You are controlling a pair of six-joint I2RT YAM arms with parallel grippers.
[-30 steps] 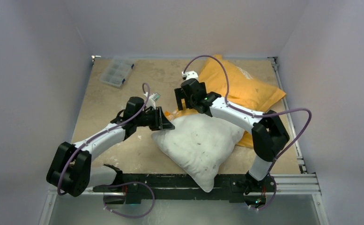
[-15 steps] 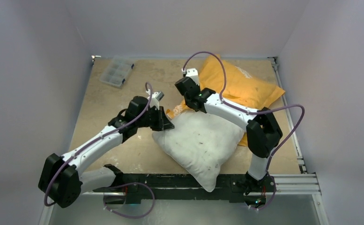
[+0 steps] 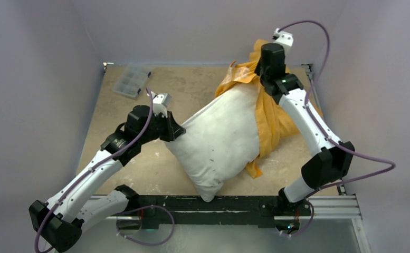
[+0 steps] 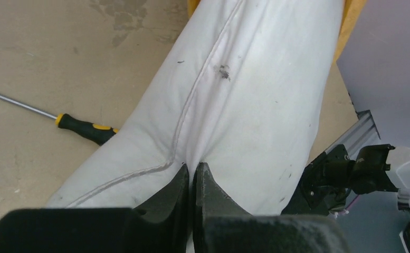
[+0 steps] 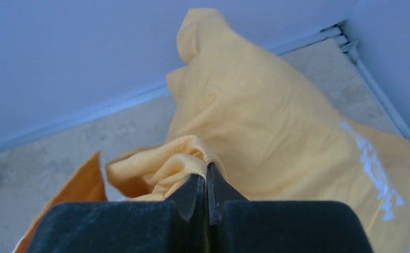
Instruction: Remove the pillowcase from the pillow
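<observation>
The white pillow (image 3: 221, 142) slants across the table's middle, its far end still inside the orange-yellow pillowcase (image 3: 270, 113). My left gripper (image 3: 175, 130) is shut on the pillow's left corner; in the left wrist view its jaws (image 4: 193, 171) pinch a fold of the white pillow (image 4: 245, 89). My right gripper (image 3: 259, 64) is raised high near the back wall, shut on the pillowcase's bunched edge. In the right wrist view a ribbed fold of the pillowcase (image 5: 276, 132) is clamped at the gripper (image 5: 207, 176), and white lettering shows at the right.
A clear compartment box (image 3: 131, 80) sits at the table's back left. A screwdriver with a black and yellow handle (image 4: 84, 128) lies on the table beside the pillow. A metal rail (image 3: 318, 97) runs along the right edge, and the walls stand close behind and beside.
Both grippers shut. The right arm swung up and back to the right, lifting the pillowcase off the table and partway off the pillow. The left arm lifted the pillow's corner.
</observation>
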